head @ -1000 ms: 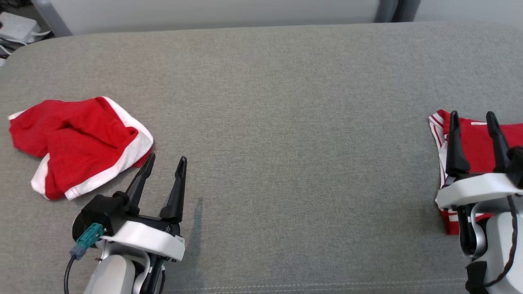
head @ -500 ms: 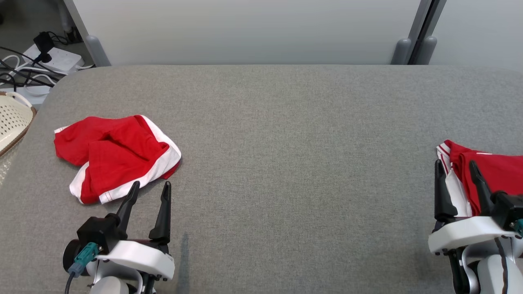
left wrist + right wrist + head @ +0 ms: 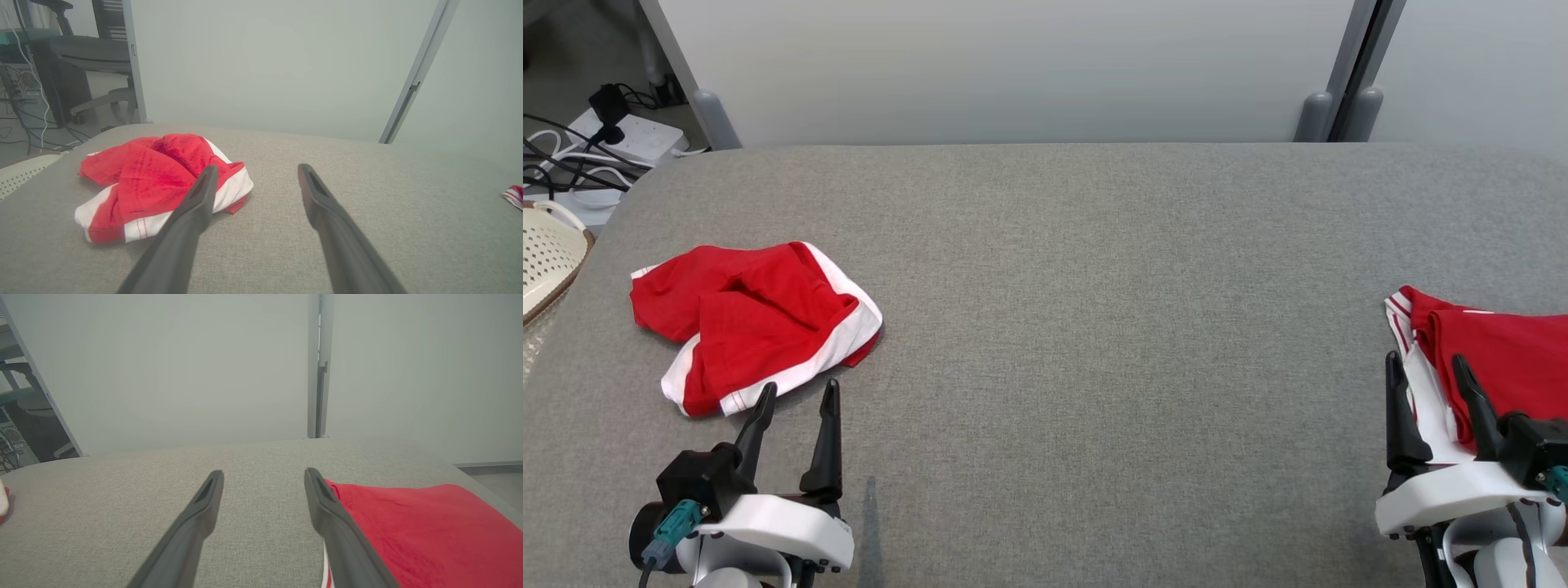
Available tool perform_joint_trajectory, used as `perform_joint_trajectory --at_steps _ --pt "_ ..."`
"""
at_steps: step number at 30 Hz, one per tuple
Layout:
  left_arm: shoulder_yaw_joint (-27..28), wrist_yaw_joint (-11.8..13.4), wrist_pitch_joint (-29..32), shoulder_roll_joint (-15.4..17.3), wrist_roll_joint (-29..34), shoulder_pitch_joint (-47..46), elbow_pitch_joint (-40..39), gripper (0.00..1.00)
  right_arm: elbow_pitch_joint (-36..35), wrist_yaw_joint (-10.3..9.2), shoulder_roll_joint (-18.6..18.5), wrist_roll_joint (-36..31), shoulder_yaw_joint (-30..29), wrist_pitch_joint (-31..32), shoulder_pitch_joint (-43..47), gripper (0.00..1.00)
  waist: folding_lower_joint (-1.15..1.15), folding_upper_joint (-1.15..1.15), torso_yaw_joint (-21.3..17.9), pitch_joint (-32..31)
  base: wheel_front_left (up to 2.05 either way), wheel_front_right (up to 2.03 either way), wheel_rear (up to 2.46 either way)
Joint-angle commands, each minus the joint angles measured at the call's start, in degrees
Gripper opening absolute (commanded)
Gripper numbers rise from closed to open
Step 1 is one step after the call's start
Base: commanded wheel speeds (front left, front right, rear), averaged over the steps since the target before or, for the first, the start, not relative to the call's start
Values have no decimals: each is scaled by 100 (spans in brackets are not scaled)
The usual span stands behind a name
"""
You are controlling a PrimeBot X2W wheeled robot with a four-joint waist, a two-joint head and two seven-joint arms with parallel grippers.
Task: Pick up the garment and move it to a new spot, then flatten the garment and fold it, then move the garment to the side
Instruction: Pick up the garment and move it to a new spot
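Crumpled red garment (image 3: 752,322) left, near grey surface (image 3: 1094,327) edge | folded garment (image 3: 1503,359) at right edge | left gripper (image 3: 798,386), right gripper (image 3: 1423,358): jaws wide, empty | broad bare span between.

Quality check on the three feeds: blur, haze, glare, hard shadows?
Head view: sharp, even soft light, just a faint narrow shadow beside the left gripper on the grey fabric surface. Left wrist view: milky haze, low contrast, its fingers soft up close, though the crumpled red-and-white garment reads clearly. Right wrist view: same haze; the flat red garment with white stripes looks slightly soft. No glare.
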Motion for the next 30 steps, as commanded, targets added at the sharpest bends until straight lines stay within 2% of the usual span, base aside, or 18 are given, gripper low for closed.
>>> perform_joint_trajectory --at_steps 1,7,17,18,23,26,30 --pt "189 -41 -34 58 3 -116 -114 100 -178 0 -41 2 144 -66 -79 100 0 0 24 19 0 0 0" --pt "177 -41 -34 46 -7 -144 -20 100 -112 0 -41 3 235 -66 -93 100 0 0 367 51 0 0 0" --pt "262 -41 -34 39 11 -161 221 100 172 0 -41 46 575 -67 -316 100 0 0 1641 93 0 0 0" --pt "262 -41 -34 39 11 -161 221 100 172 0 -41 46 575 -67 -316 100 0 0 1641 93 0 0 0" --pt "241 -41 -34 38 -34 -173 369 100 292 0 -41 16 640 -67 -398 100 0 0 2236 111 0 0 0" --pt "151 -41 -34 38 -150 -199 452 100 340 0 -41 65 678 -67 -440 100 0 0 2424 148 0 0 0" --pt "152 -41 -34 38 -256 -277 474 100 387 0 -41 69 784 -67 -527 100 0 0 2395 246 0 0 0"
